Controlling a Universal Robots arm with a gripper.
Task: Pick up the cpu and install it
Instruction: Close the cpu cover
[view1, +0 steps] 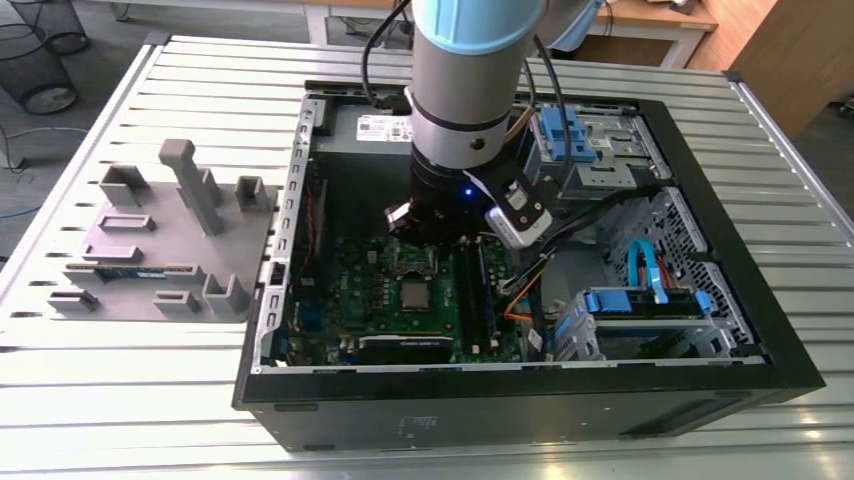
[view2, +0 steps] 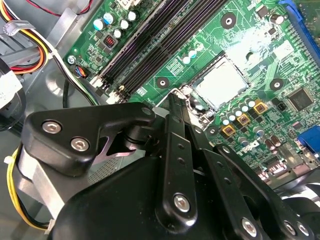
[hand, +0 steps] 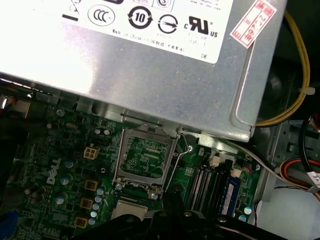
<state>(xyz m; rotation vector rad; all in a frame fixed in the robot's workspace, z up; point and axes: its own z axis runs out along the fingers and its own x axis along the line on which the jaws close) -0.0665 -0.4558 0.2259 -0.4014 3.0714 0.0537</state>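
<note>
Near the gripper (view2: 176, 100) — the cpu (view2: 220, 80) lies on the green board (view2: 155, 87).

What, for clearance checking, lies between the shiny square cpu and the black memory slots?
In the second wrist view, a strip of the green board with a couple of small round capacitors separates cpu from memory slots.

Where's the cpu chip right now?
In the exterior view the cpu lies in the socket of the green board inside the computer case, the memory slots beside it toward the view's right.

cpu (hand: 129, 209) — partly covered, first wrist view
</note>
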